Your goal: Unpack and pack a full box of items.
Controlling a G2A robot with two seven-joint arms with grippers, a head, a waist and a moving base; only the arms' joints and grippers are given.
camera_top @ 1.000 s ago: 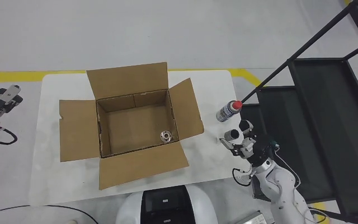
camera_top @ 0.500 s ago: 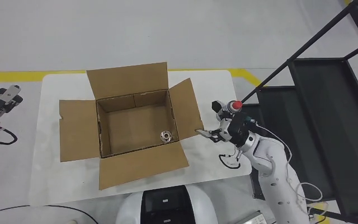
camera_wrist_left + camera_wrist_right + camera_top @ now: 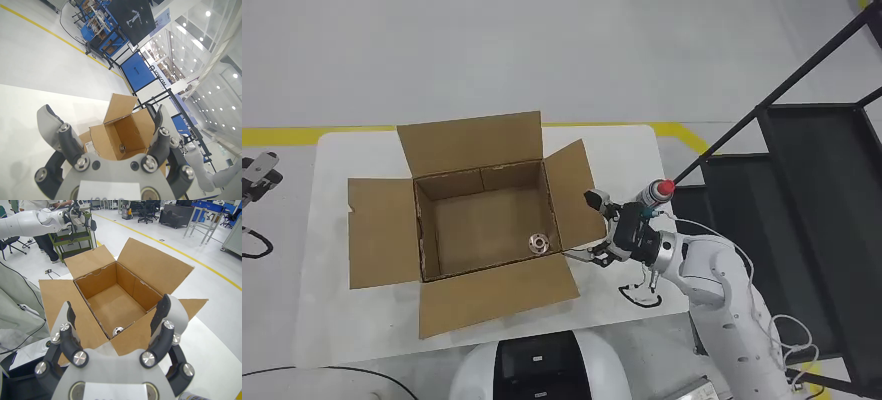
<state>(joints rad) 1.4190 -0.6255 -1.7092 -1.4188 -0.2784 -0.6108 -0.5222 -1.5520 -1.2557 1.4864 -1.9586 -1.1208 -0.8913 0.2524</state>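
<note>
Spray can stands on the worktop, right of the cardboard box and just beside the right arm's wrist. Metal fitting lies on the box floor by the near-right corner. Right pincer, released, has come in from just inside the worktop's right edge and is now over the right flap. Left pincer is released, well left of the box. All four flaps are folded out.

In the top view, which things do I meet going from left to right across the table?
Left flap of the cardboard box → small metal part on the box floor → right gripper, open → spray can with red cap.
</note>
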